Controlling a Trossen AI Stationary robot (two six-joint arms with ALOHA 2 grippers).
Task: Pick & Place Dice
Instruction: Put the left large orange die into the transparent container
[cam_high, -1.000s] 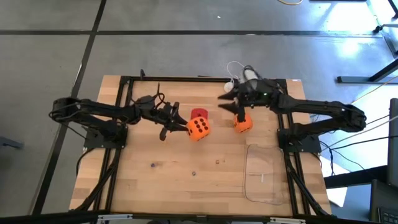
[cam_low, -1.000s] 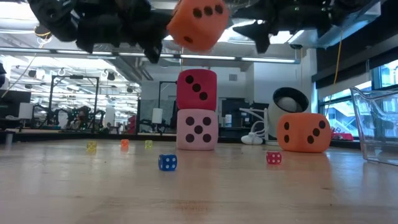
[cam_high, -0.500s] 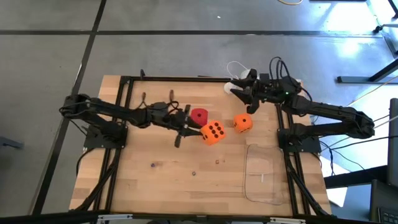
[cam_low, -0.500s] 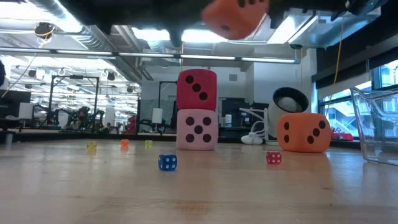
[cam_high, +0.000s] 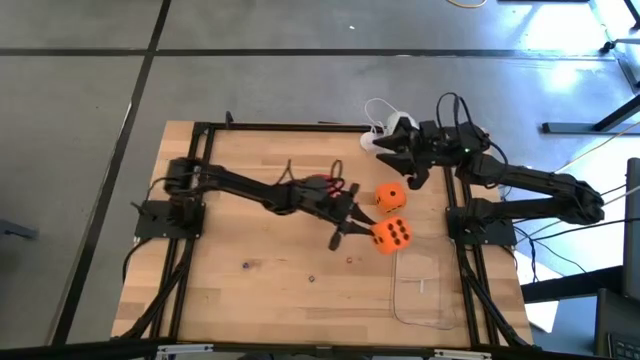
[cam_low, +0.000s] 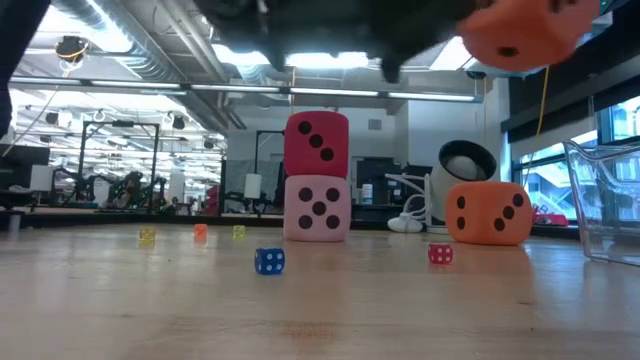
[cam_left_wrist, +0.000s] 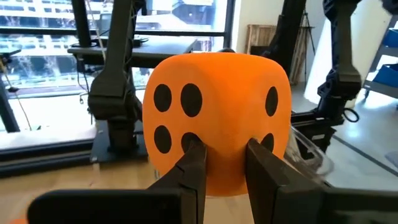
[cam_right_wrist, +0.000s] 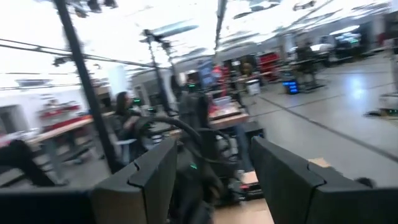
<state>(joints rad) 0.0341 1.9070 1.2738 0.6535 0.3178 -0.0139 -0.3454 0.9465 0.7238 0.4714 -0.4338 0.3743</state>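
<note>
Over the table (cam_high: 250, 290) the left gripper (cam_high: 352, 222) pinches an orange die (cam_high: 392, 236) aloft, so I'd keep it level toward the bin (cam_high: 425, 290), right gripper (cam_high: 400, 158) open, waiting.

Bright overhead lighting, window glare in the low view, heavy motion blur in the right wrist view.
</note>
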